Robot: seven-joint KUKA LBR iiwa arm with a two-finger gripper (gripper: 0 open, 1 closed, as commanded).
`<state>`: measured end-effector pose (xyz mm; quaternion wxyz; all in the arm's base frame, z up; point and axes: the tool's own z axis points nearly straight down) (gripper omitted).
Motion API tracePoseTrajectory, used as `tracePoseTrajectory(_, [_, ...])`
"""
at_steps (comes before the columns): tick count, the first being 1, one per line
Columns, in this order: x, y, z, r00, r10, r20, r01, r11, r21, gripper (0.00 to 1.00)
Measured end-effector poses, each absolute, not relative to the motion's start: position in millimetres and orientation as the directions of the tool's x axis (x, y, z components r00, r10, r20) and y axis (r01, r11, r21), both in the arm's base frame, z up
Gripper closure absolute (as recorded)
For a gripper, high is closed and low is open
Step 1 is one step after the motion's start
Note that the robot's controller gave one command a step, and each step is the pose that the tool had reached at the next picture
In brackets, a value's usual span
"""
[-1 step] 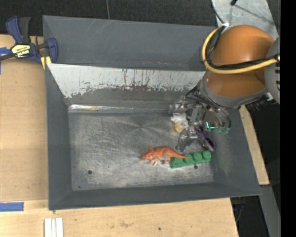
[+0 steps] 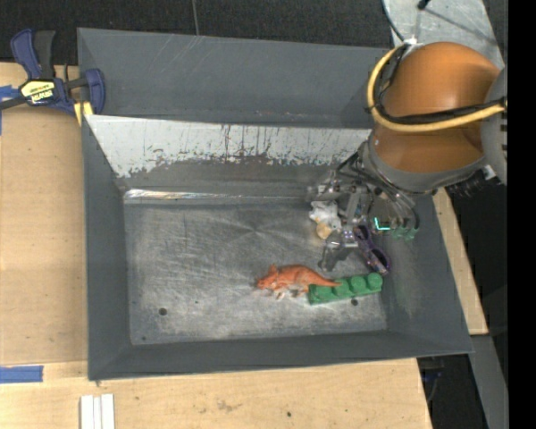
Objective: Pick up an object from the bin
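Note:
My gripper (image 2: pixel 351 257) hangs low over the right part of the bin, open, and I see nothing between its fingers. Just below it a green knobbly block (image 2: pixel 344 290) lies on the floor. An orange toy animal (image 2: pixel 288 281) touches the block's left end. A small white and yellowish thing (image 2: pixel 322 219) sits against the gripper's left side. A purple looped thing (image 2: pixel 375 256) lies by the right finger; whether it touches the finger I cannot tell.
The arm, with its orange dome, covers the bin's upper right corner. The left half of the bin floor is bare grey metal. Sloping walls rise on all sides.

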<state>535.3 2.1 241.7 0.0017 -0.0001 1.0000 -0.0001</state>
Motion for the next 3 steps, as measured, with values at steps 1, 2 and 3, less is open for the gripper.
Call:
tracePoseTrajectory(1, [533.3, 10.8, 210.2, -0.998, -0.064, -0.009, -0.064, 0.998, -0.001, 0.00])
tracePoseTrajectory(2, [517.1, 10.4, 149.6, -0.966, -0.259, -0.007, -0.259, 0.966, -0.002, 0.00])
tracePoseTrajectory(3, [521.3, 12.5, 115.8, -0.925, -0.380, 0.003, -0.380, 0.925, 0.001, 0.00])
